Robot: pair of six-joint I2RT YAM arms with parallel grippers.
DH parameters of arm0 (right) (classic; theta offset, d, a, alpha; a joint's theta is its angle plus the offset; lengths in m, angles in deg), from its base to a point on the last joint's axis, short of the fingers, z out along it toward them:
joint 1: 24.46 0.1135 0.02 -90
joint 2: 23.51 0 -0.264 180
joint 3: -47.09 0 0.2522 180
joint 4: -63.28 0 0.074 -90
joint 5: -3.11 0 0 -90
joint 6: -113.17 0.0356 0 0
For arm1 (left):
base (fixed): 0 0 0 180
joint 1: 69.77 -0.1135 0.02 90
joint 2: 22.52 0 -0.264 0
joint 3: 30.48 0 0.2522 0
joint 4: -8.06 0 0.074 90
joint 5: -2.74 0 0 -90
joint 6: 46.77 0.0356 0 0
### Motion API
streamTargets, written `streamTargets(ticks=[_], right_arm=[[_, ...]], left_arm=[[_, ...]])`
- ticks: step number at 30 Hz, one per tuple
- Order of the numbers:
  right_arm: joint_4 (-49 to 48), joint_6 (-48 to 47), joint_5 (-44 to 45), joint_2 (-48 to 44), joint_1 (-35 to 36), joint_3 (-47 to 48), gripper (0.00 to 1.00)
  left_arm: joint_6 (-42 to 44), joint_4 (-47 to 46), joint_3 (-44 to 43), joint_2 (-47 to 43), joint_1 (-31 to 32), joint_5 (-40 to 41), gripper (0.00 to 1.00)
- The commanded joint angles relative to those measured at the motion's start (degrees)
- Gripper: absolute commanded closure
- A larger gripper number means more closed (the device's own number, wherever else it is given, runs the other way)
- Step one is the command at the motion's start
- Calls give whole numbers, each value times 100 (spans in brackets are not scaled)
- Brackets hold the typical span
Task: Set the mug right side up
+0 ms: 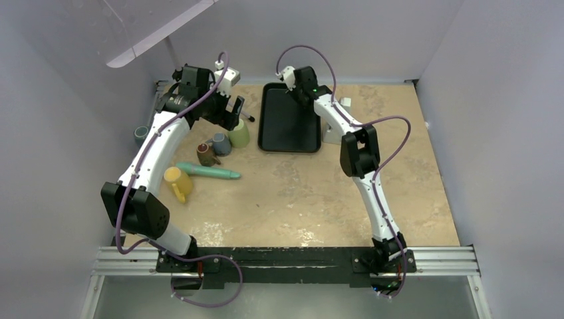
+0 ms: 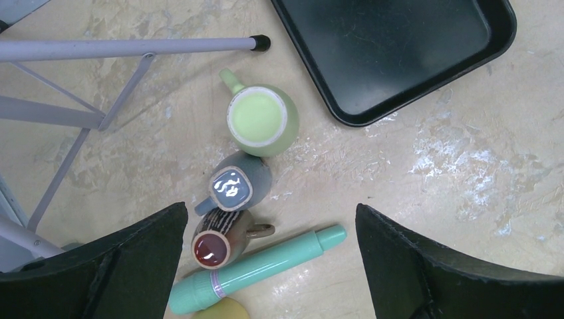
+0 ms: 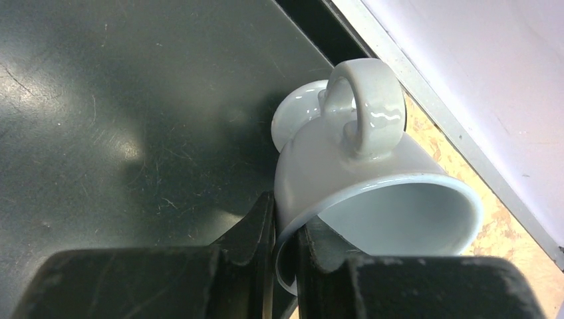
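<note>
A white mug is tipped on its side in the right wrist view, handle up and mouth toward the camera. It is at the back edge of the black tray. My right gripper is shut on the mug's rim, one finger inside and one outside. In the top view the mug is hidden behind the right gripper, and the gripper itself shows at the end of the arm. My left gripper is open and empty. It hangs above a cluster of small mugs left of the tray.
Under the left gripper stand a green mug, a grey-blue mug and a brown mug. A teal tube lies beside them. A yellow mug lies nearer. A grey stand is at the back left. Walls enclose the table.
</note>
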State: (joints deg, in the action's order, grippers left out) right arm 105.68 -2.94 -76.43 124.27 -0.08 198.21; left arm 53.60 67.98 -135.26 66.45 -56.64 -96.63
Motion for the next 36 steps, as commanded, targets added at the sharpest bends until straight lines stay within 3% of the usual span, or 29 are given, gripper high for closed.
streamTargets(ticks=[1,10,17,22,28,32,36], right_arm=[[-307,-30,41,-48,5,173,83],[-893,-86,112,-241,-10,257,57],[-944,-157,195,-325,-61,301,46],[-1079,-18,-198,-1134,-18,230,32],[-1294,250,-578,-2685,154,-1033,21],[-1516,495,-1267,-3774,243,-2408,14],[-1975,621,-1153,-4639,483,-3832,14]], left_arm=[[115,-164,15,-6,-62,-6,0],[114,-165,19,-17,-64,-66,0],[241,-115,28,-73,-71,-40,0],[1313,482,-324,23,-76,-599,0],[2858,1966,-724,33,-162,-719,2],[3526,2892,-715,45,-632,-768,3],[4169,3562,-489,188,-927,-479,12]])
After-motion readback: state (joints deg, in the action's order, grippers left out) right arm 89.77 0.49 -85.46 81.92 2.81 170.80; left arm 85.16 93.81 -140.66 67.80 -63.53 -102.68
